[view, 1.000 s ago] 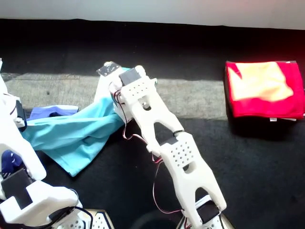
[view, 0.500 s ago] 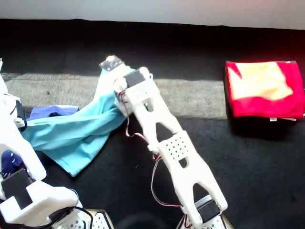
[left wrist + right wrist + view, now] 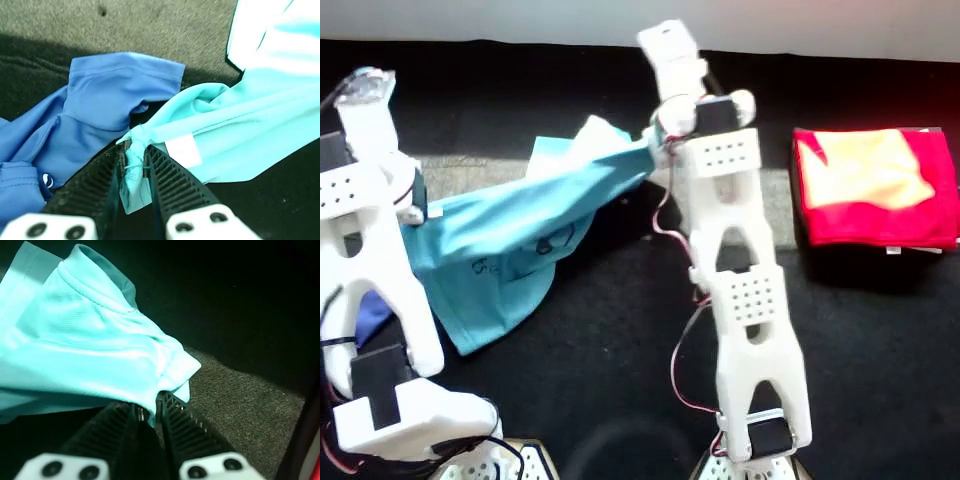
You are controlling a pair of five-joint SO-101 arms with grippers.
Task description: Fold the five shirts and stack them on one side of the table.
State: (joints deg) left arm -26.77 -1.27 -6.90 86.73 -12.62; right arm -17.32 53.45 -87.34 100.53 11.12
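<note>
A teal shirt (image 3: 510,240) hangs stretched between both arms above the dark table. My right gripper (image 3: 652,150) is shut on a bunched corner of it toward the far middle; in the right wrist view the cloth (image 3: 90,350) is pinched at that gripper (image 3: 147,412). On the near-left side my left gripper (image 3: 420,207) is shut on another corner, and the left wrist view has teal fabric (image 3: 260,100) clamped in that gripper (image 3: 134,160). A blue shirt (image 3: 100,110) lies crumpled under it, showing beside the left arm (image 3: 365,318). A folded red and yellow stack (image 3: 875,185) sits at the right.
A lighter grey band of the table surface (image 3: 760,205) runs across the middle. Bare black cloth (image 3: 880,350) covers the near right. A pale wall edge (image 3: 820,30) borders the far side. Loose wires (image 3: 680,370) hang beside the right arm.
The right arm swung up and toward the far right, pulling the teal shirt with it. The left arm rose with its corner, so the shirt now hangs stretched out.
</note>
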